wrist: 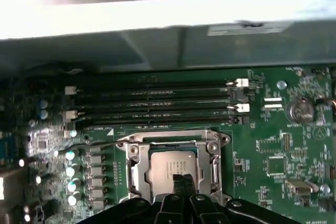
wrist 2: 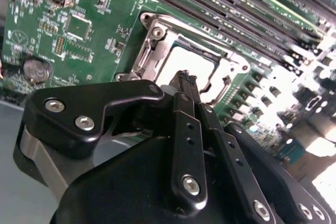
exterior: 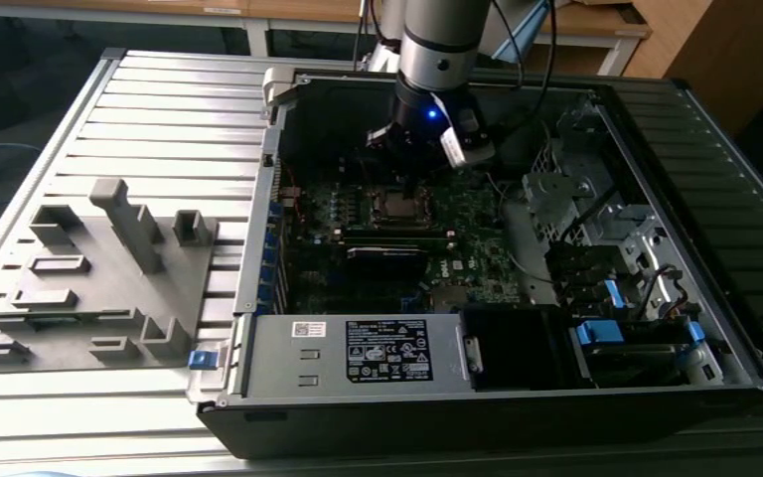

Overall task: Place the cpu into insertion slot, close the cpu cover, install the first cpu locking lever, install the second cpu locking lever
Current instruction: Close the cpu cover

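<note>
I am working at the socket on the green board inside the open computer case. I am judging the step in hand to be the first locking lever, since the cpu is lying flat in its slot and the cpu cover is lying down around it, its window framing the grey top. To do this well, I am thinking the push belongs on the thin wire arm sticking out to one side of the socket, which I am taking for the lever, and not on the chip. That means pressing steadily, sweeping it along its arc and tucking it under its catch while the frame is sitting level, without scraping the nearby memory slots. My gripper is hanging low over the middle of the cover, fingers pressed together and pinching nothing. In both wrist views the tips are looking to be on or just above the chip, and I cannot tell whether they are touching.
</note>
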`<state>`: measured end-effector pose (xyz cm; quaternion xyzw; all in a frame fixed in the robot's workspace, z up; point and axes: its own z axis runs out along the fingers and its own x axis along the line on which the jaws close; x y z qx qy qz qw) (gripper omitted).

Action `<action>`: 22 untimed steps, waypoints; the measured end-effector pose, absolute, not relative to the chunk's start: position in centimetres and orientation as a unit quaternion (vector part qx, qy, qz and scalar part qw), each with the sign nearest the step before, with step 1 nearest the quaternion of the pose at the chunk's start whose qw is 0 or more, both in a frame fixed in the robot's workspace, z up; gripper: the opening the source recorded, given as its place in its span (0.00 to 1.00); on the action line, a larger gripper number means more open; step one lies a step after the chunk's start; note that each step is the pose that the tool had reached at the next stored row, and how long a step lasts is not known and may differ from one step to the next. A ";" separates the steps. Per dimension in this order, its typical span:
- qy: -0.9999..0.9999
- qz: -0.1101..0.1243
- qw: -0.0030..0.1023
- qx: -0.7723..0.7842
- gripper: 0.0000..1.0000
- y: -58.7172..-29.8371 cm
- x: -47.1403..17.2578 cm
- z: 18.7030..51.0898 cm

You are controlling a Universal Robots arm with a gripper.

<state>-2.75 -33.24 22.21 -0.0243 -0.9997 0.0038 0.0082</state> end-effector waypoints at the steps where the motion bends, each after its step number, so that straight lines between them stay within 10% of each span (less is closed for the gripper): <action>1: -1.000 0.004 0.008 -0.020 0.11 -33.2 -2.8 22.2; 7: -1.000 0.003 -0.012 -0.018 0.11 -33.2 -2.9 22.1; 22: -0.999 0.004 -0.012 -0.048 0.11 -33.2 -4.2 21.7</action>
